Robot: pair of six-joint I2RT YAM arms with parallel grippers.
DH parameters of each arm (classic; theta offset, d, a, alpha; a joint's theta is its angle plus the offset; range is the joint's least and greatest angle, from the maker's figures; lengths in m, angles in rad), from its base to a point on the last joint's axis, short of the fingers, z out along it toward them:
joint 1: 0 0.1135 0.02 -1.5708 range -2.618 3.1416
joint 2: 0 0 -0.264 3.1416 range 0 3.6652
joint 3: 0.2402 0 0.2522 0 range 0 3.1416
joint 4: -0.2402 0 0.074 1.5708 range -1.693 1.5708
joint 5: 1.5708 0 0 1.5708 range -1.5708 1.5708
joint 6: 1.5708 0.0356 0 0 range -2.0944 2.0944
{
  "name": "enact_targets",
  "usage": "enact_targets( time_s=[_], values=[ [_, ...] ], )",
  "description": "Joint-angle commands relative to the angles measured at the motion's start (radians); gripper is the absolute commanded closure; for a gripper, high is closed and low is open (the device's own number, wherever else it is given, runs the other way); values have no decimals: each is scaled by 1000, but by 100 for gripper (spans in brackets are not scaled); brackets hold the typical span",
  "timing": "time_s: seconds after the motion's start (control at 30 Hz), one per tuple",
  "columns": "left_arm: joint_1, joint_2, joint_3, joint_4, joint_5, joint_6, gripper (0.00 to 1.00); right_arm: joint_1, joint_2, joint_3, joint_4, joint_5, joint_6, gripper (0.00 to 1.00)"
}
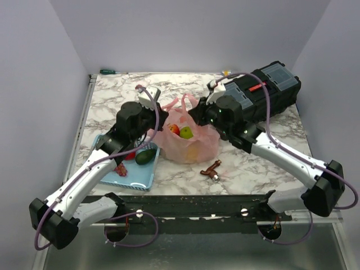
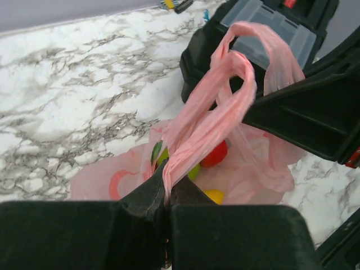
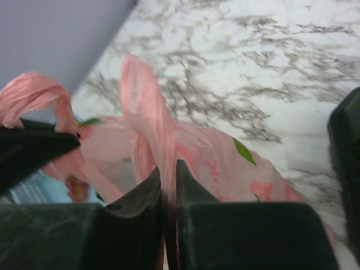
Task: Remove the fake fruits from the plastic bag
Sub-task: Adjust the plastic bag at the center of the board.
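Nearest my bases in the top view, a small brown object [image 1: 212,170] lies at lower centre on the marble table [image 1: 242,171]. A light blue basket [image 1: 140,175] sits at lower left, with a dark green avocado [image 1: 145,156] at its upper right corner. Just above these, at mid-frame, the plastic bag [image 1: 191,143] rests on the table between my two wrists. Its long axis runs roughly up and down the frame, body toward the bottom, loop handles toward the top, mouth gaping upward. My left gripper [image 2: 167,197] is clamped tight on one handle. In the left wrist view, that twisted pink strip climbs from bottom centre to the upper right. My right gripper [image 3: 167,180] pinches the other handle, its jaws nearly together with the plastic between them, and the strip rises toward the upper left of that view. Inside the open mouth lie the fake fruits [image 1: 181,131]: a red one beside a green one, with a yellow one showing through the film below them. Beyond the bag, at upper right, stands a black toolbox [image 1: 273,87]. A screwdriver [image 1: 108,71] lies at the table's far left corner.
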State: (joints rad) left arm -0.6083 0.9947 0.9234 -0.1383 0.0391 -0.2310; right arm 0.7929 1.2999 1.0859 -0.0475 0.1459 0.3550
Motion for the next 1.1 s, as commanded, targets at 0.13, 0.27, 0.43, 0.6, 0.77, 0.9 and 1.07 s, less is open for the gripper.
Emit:
enact_targets(
  time_s=[0.13,0.27,0.43,0.6,0.77,0.9,1.07],
  values=[
    [275,223,313,-227,93,-437,100,-283,284,325,76,-418,171,99],
    [403,410,522,-246,316,-535,100,-402,445,592,19,-613,214,99],
    [487,569,771,-314,574,-533,100,-479,476,729,-29,-749,228,99],
    [506,484,658,-294,540,-399,100,-475,356,532,5,-839,187,99],
    [551,420,392,-278,537,-395,100,-418,216,175,140,-882,203,97],
    [587,322,190,-224,465,-408,96,-281,120,-11,161,-851,147,92],
    [595,162,62,-223,365,-366,63,-193,28,-164,152,-716,102,82]
  ],
)
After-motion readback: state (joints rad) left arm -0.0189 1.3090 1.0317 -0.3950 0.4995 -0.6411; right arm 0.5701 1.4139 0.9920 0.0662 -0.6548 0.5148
